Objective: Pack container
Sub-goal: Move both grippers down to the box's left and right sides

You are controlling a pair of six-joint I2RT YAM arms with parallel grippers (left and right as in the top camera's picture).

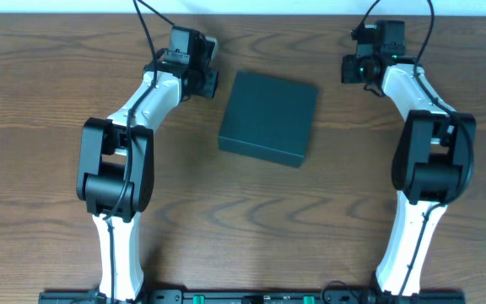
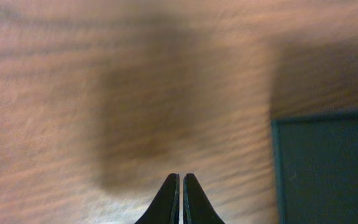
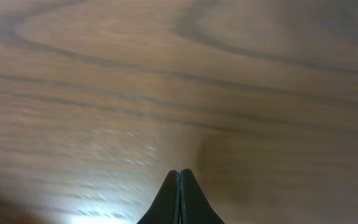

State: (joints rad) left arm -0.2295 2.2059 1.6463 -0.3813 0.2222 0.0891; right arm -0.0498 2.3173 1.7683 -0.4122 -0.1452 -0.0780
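Overhead view: wooden surface [image 1: 49, 51] spans the whole frame, arms mounted at near edge. Container [image 1: 268, 116] sits mid-surface between both arms, lid flat down, slightly skewed; central spot likely chosen so you reach it from either side. No items to pack in sight, so you cannot tell whether packing is done or not begun. Left gripper [image 2: 180, 180] pinched together, empty, over bare wood just beside container's left edge. Right gripper [image 3: 179, 177] likewise pressed closed, holding nothing, well apart from container, seemingly kept out of the way.
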